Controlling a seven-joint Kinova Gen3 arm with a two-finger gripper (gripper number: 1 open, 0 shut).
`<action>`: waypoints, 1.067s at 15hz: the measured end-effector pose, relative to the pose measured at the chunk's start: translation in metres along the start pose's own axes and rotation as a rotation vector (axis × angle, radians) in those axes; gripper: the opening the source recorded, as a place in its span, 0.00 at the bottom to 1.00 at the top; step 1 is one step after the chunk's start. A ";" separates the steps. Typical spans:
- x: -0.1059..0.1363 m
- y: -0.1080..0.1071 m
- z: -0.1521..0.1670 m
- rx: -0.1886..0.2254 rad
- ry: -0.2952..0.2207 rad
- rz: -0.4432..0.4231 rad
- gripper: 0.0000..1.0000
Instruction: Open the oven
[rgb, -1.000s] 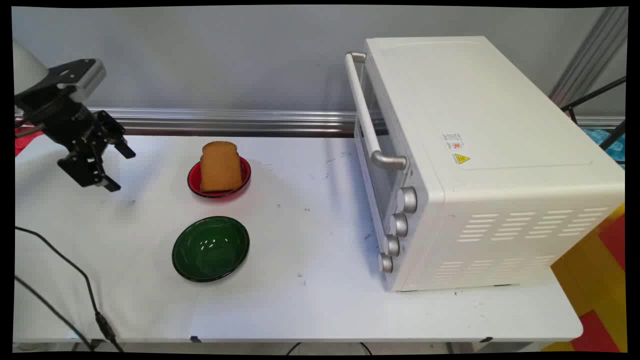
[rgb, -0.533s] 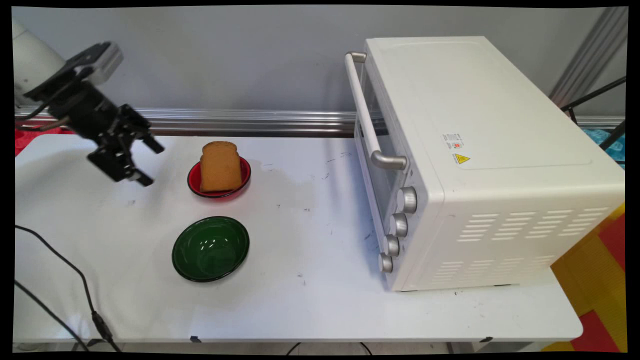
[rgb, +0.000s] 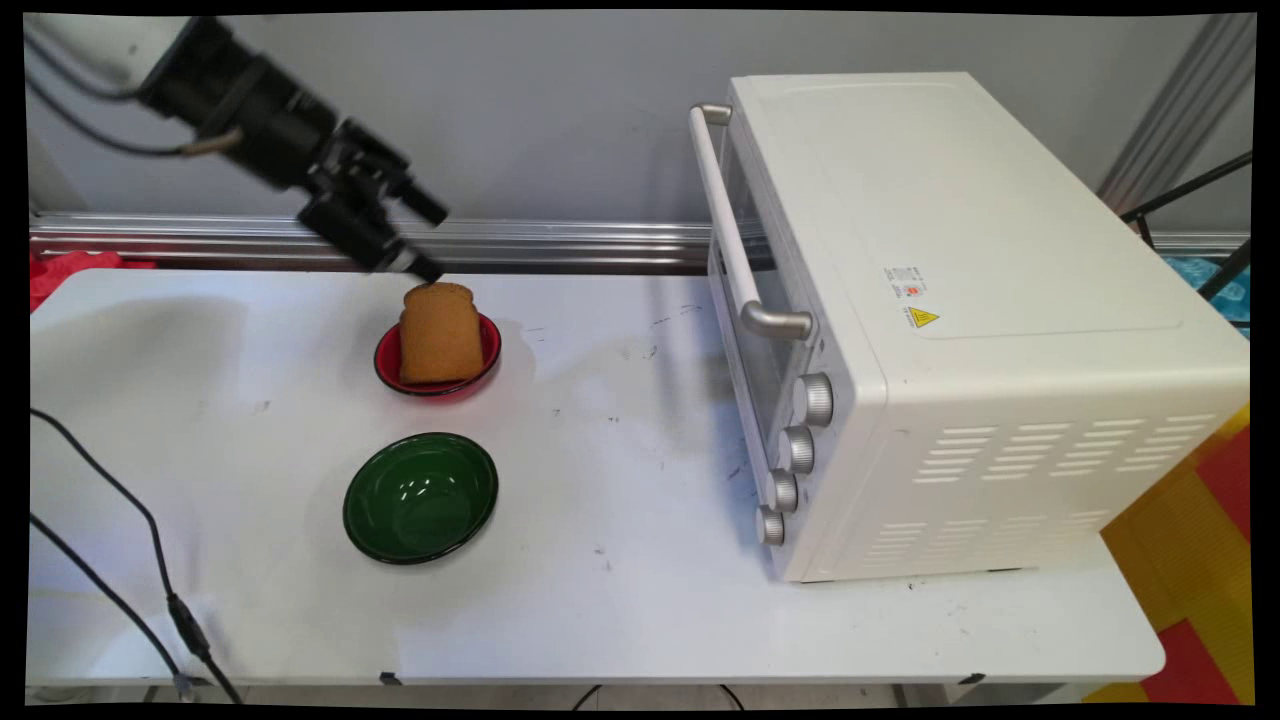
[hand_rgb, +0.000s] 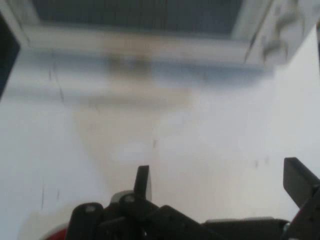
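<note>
End effector (rgb: 432, 240) wide open, empty, above bread (rgb: 440, 333).

This is looking like a robotics lab posing as a kitchen: a white toaster oven (rgb: 960, 320) is sitting on a bare white counter (rgb: 620, 620), cables (rgb: 120, 560) trailing off its left edge, aluminium framing (rgb: 560, 243) running behind.

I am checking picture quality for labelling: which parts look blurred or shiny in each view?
Main view: the gripper is motion-smeared above the sharp bread slice; the green bowl shows small glints. Hand view: blurred overall; the toaster oven at the top is soft and the table washed out.
</note>
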 end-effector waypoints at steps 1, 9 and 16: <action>0.013 0.001 0.001 -0.001 0.031 -0.004 1.00; 0.068 0.001 0.010 -0.014 0.118 0.024 0.00; 0.098 -0.012 0.032 -0.008 0.118 0.010 0.00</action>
